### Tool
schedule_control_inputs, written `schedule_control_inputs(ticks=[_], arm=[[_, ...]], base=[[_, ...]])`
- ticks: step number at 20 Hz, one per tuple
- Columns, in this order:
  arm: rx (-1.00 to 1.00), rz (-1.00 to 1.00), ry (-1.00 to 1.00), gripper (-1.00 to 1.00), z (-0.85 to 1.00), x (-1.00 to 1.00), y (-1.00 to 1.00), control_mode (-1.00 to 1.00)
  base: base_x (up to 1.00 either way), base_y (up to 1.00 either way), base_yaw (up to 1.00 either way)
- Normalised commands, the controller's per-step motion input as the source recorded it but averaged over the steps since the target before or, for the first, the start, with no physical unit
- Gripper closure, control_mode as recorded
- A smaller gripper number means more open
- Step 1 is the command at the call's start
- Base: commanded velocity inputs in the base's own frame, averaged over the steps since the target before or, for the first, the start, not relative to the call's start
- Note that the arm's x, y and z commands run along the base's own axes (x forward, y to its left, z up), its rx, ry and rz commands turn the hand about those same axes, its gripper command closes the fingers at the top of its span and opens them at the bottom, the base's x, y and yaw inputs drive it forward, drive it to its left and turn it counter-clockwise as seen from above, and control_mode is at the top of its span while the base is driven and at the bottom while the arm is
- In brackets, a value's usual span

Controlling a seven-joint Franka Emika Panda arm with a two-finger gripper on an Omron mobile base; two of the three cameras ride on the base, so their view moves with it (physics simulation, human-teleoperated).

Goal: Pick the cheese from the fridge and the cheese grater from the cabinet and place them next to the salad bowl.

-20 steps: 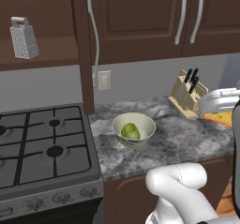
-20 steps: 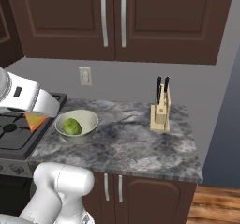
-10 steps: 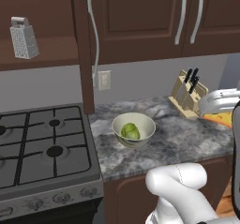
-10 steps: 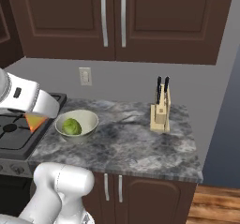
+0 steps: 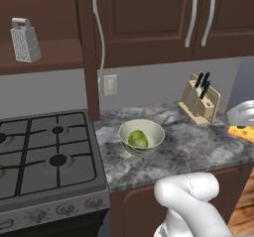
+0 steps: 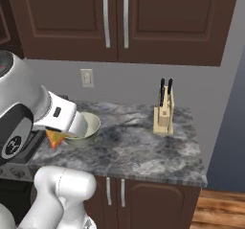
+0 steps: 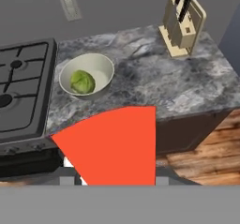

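My gripper point(image 5: 242, 124) is shut on the cheese point(image 5: 243, 132), an orange wedge hanging at the right edge of the left base view, above the counter's front right corner. In the hand view the cheese point(image 7: 116, 144) covers the fingertips. The salad bowl point(image 5: 141, 137) with its lettuce point(image 7: 83, 82) sits on the counter beside the stove, left of the gripper. In the right base view the cheese point(image 6: 54, 138) shows under my forearm, just in front of the bowl point(image 6: 89, 124). The cheese grater point(image 5: 25, 39) stands on a shelf of the open cabinet point(image 5: 90, 52). The fridge is out of view.
A wooden knife block point(image 5: 200, 100) stands at the back right of the grey stone counter point(image 7: 187, 85). A black gas stove point(image 5: 44, 151) lies left of the bowl. The open cabinet door hangs edge-on over the stove's right side. Closed wall cupboards point(image 6: 115, 17) run above the counter.
The hand with the cheese has sunk a little and shifted slightly to the right. The bowl, the grater and the base views have stayed put.
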Motion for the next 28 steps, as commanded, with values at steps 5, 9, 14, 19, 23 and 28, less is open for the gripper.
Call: schedule_control_inputs(ticks=[5, 9, 14, 19, 23, 28], arm=[[0.0, -0.09, 0.04, 1.0, -0.62, 0.39, -0.32, -1.0], [0.0, -0.18, 0.0, 1.0, -0.68, 0.86, -0.02, -1.0], [0.0, -0.06, 0.0, 1.0, -0.29, 0.99, -0.03, -1.0], [0.0, 0.02, 0.0, 1.0, -0.02, 0.73, -0.05, -1.0], [0.0, 0.05, 0.0, 1.0, -0.03, 0.47, 0.0, -1.0], [0.0, 0.05, 0.02, 1.0, -0.11, 0.58, 0.0, -1.0]], base=[[0.0, 0.0, 0.0], [0.0, 0.0, 0.0], [0.0, 0.0, 0.0], [0.0, 0.0, 0.0], [0.0, 0.0, 0.0], [0.0, 0.0, 0.0]])
